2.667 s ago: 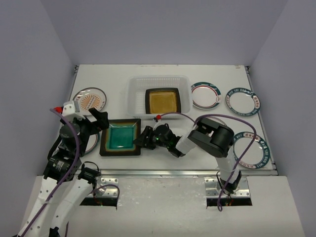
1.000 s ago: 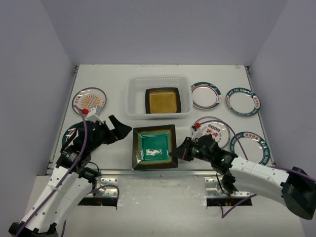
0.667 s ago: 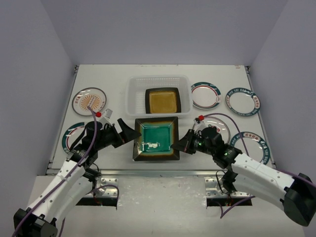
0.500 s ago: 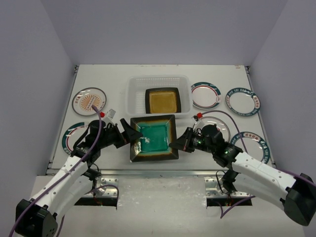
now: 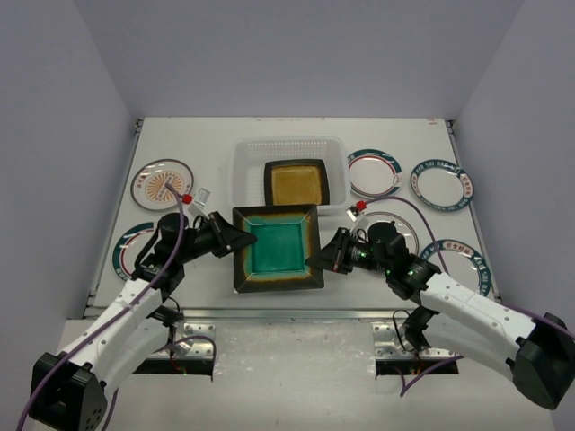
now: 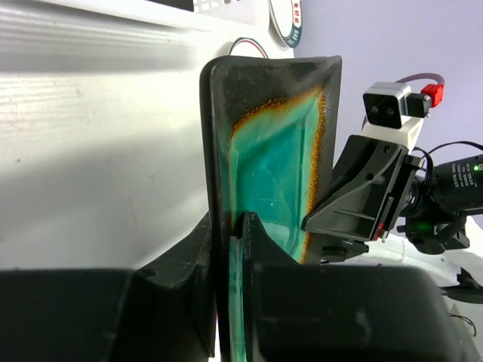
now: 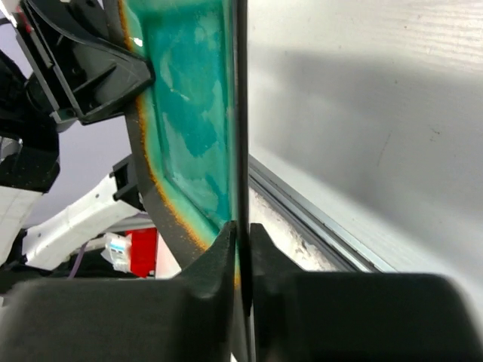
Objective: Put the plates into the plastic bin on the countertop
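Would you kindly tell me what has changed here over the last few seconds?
The teal square plate moved right to the centre; the left hand and right hand gripped its opposite edges and lifted it toward the plastic bin. The amber plate inside and the round plates stayed put.

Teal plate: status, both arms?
Left pincer shut on teal plate, left rim; right pincer shut on right rim. Plate held off countertop, at near wall of bin. Amber plate already inside; nothing in the way.
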You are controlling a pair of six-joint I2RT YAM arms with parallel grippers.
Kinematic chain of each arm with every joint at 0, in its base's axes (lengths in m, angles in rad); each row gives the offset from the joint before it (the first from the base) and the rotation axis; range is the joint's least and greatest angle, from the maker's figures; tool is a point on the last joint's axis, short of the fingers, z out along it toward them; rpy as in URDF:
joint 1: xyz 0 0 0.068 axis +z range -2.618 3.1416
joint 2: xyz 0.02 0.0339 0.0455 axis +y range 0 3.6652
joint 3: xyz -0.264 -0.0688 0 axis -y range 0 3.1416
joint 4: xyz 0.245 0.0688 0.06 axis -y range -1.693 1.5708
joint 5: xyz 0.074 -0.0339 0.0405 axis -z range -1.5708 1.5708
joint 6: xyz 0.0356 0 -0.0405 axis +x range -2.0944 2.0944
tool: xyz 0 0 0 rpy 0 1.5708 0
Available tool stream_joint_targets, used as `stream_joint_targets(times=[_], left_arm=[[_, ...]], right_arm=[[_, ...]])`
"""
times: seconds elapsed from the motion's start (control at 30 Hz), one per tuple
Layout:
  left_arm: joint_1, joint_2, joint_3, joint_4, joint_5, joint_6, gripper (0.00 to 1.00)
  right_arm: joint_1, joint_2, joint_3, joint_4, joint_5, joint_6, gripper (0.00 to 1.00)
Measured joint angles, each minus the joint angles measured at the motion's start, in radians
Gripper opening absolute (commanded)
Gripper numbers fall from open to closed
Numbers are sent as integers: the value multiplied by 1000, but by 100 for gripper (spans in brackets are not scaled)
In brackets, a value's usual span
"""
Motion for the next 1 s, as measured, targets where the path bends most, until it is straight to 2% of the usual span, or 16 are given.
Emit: stream_joint_targets(times=[0.07,0.1,0.13,0.2,0.3,0.33,0.47,0.53,0.7,1.0], left_arm=[[1,9,0,16,2,3,0],[0,17,1,20,3,4,0],[0,28,4,25,5,2,0],[-2,54,16,33,8,-3,0],[-14,105,62,29,6,-3,0],[-17,123,82,20,0,3,0],[-18,183,175,-31,-22,14,0],[-17,233,263,-81,-42,31,0],[-6,367,464,-88,-69,48,0],[54,787,885,-174,-86,124,0]], right_arm=[[-12,-1,0,6,-9,2,20],[-20,-1,0,7,-15,4,26],[-31,-2,0,9,-21,7,44],[-53,-3,0,18,-36,21,63],[-107,-12,3,42,-49,29,85],[-126,-21,8,44,-48,29,88],[-183,-78,37,3,-37,12,93],[-201,-126,45,-41,-23,-4,94],[-224,-223,68,-186,34,-63,96],[-229,-369,161,-459,139,-173,97]])
